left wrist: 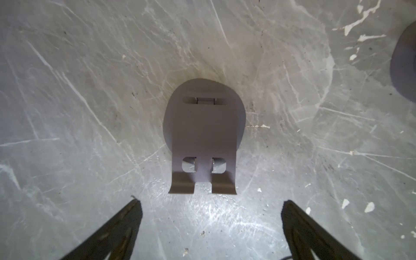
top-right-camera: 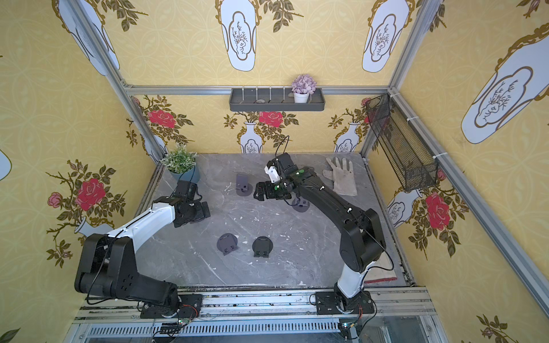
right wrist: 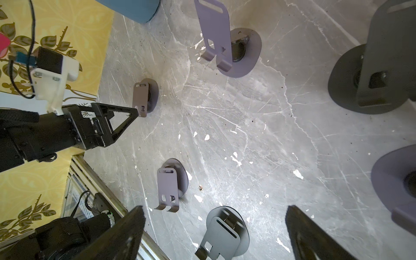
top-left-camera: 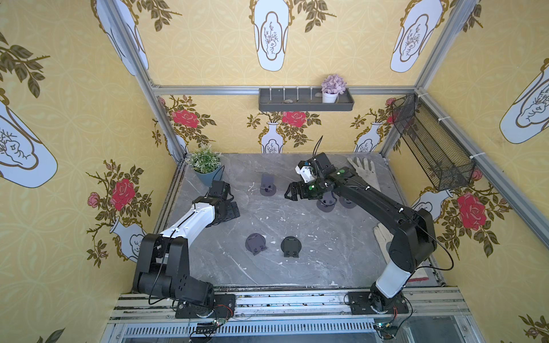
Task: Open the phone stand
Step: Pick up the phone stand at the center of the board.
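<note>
My left gripper (left wrist: 211, 202) hangs with jaws spread wide and empty, just short of the phone stand (left wrist: 203, 135), which lies folded on its round base near the potted plant (top-left-camera: 205, 162) (my own arm (top-left-camera: 196, 218) hides it in both top views). My right gripper (top-left-camera: 292, 190), its jaws parted wide too and holding nothing, hovers farther from the plant, past an unfolded stand (top-left-camera: 267, 184).
</note>
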You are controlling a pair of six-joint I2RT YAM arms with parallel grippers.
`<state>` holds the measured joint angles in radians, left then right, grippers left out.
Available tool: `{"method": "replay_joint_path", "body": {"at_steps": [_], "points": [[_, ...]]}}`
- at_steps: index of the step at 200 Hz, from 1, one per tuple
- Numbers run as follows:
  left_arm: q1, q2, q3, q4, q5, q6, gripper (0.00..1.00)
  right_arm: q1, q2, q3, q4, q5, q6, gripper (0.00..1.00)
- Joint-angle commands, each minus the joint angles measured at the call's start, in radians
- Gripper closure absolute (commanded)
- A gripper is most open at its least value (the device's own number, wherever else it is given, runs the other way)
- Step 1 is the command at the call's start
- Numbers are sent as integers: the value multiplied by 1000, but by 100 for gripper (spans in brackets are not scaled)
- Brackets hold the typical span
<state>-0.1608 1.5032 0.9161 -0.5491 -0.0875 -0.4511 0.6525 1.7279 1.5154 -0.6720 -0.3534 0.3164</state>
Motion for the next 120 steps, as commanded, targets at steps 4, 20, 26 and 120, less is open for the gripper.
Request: {"method": "replay_joint_path", "body": {"at_steps": [4,20,26,120], "points": [[16,37,-10,42,33,40,5,1,-2,11,6,18,-10,2],[20,65,-11,57,43,55,7,2,-1,11,1,26,-12,2],[19,76,-11,60,45,59,7,1,-2,11,0,29,-14,2],[20,130,-13,84,50,84,29,1,12,25,-8,47,-17,2]]}}
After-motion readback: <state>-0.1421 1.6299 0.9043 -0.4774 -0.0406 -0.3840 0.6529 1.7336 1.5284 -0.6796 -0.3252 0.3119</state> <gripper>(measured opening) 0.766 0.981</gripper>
